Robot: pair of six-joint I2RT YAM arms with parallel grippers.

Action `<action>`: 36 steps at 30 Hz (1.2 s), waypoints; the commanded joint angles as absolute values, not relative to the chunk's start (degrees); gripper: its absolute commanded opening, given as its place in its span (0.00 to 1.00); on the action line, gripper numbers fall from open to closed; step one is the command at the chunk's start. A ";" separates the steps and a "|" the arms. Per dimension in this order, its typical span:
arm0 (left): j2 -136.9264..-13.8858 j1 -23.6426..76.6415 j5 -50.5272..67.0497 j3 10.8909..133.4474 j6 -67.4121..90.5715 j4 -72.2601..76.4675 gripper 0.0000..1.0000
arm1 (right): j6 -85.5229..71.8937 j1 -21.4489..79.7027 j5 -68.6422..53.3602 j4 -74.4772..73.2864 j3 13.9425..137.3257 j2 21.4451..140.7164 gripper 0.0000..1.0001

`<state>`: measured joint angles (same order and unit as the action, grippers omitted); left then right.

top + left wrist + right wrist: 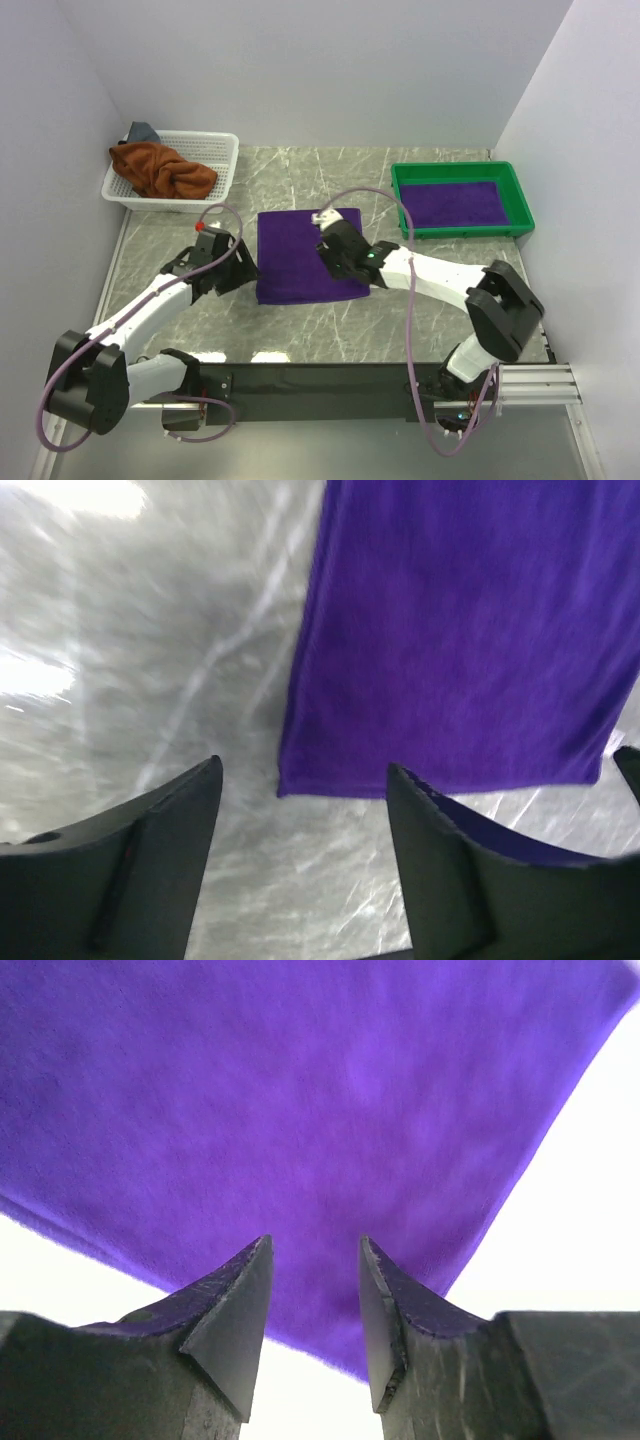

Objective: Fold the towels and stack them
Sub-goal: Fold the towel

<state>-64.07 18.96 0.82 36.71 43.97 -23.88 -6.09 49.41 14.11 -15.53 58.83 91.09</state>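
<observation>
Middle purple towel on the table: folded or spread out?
Spread out. The purple towel lies as a flat, open near-square, about twice the size of the other towel in the green tray.

The top camera looks down from high behind the near edge, taking in the whole table (330, 320). Each wrist camera looks past its own fingers (120, 870), close to the purple towel (300, 255), which all three views share.

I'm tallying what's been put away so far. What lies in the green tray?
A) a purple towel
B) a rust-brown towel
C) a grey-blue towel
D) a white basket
A: a purple towel lies flat in the green tray, while the rust-brown towel sits in the white basket.
</observation>
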 commanded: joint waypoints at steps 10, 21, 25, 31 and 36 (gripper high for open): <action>-73.74 25.13 3.43 34.63 49.83 -16.17 0.48 | -28.91 38.50 2.73 -7.04 39.91 76.39 0.44; -74.18 27.25 0.18 34.89 51.50 -19.33 0.43 | -32.52 32.79 -1.49 -2.29 33.58 73.30 0.43; -73.21 27.42 -1.84 34.54 51.85 -20.57 0.47 | -32.52 31.91 -2.11 -1.58 32.78 73.04 0.43; -74.00 27.51 -2.02 35.15 51.68 -21.01 0.36 | -32.87 31.38 -2.81 -0.88 32.17 73.30 0.43; -73.48 28.21 -2.29 36.12 51.59 -22.50 0.23 | -33.84 30.68 -0.71 -2.54 31.73 72.51 0.43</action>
